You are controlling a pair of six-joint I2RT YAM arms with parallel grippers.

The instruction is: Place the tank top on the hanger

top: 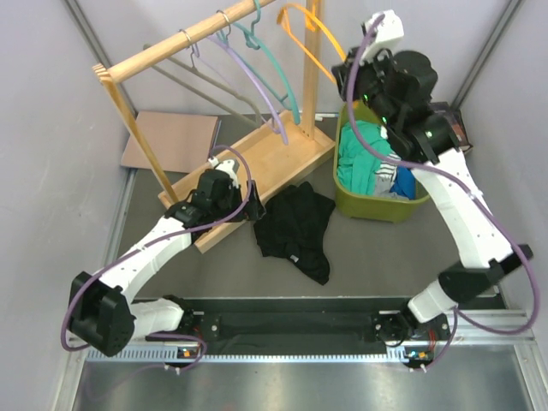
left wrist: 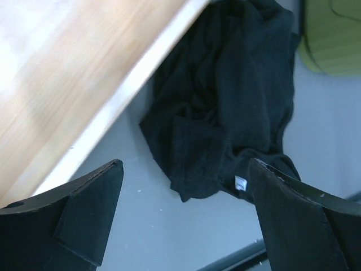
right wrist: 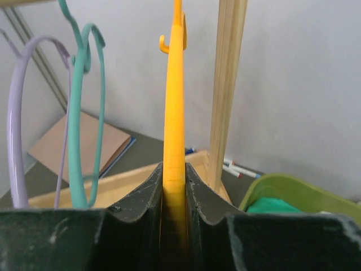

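The right claw (right wrist: 174, 172) is clenched on the orange hanger (right wrist: 174, 96), both fingers pressed flat against its thin plastic arm, which rises straight up from between them. To this claw's left hang the teal hanger (right wrist: 79, 113) and, farther left, the lilac hanger (right wrist: 13, 130). A wooden post (right wrist: 225, 84) stands just to its right. The left claw (left wrist: 185, 168) is released, fingers spread wide over the desk (left wrist: 146, 237). The crumpled black tank top (left wrist: 225, 101) lies on the desk ahead of it, between the fingers, and the wooden rack base (left wrist: 67, 73) is to its left.
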